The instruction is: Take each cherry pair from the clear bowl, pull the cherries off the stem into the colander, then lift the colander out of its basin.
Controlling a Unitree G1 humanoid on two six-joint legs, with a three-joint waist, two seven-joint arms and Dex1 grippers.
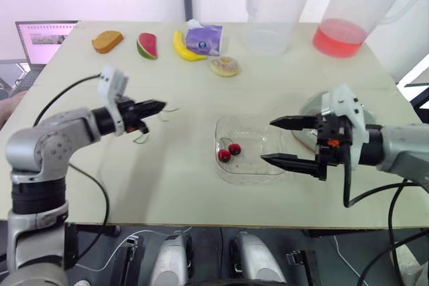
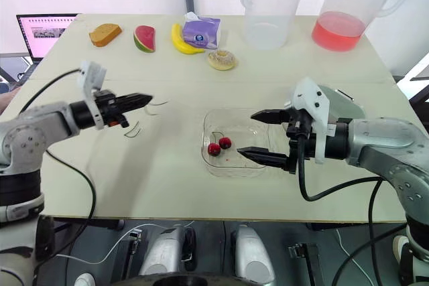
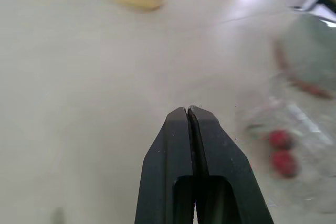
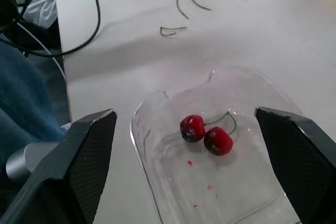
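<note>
Cherries (image 4: 193, 128) lie in the bowl (image 4: 137, 124) ahead of the spread right tool (image 1: 267, 140); pickup looks pending: it must pinch their stem.

Table (image 1: 201, 185): pale top.
Bowl (image 1: 249, 169): clear, near the front edge, between the two grippers.
Cherries (image 1: 229, 152): one red pair on its stem, in the bowl's left part.
Left gripper (image 1: 158, 106): fingers pressed together, pointing toward the bowl, well apart from it; a thin stem (image 1: 171, 108) shows right at the tips.
Loose stem (image 1: 141, 138): on the table just below that gripper.
Right gripper (image 1: 285, 142): spread wide, tips over the bowl's right edge.
Colander (image 1: 310, 107): mostly hidden behind the right gripper.
Far side: bread (image 1: 107, 41), watermelon slice (image 1: 147, 45), banana (image 1: 184, 49), tissue pack (image 1: 204, 38), doughnut (image 1: 225, 66).
Jugs: empty jug (image 1: 271, 8); red-drink jug (image 1: 350, 11).
Laptop (image 1: 43, 39): off the far left corner.
</note>
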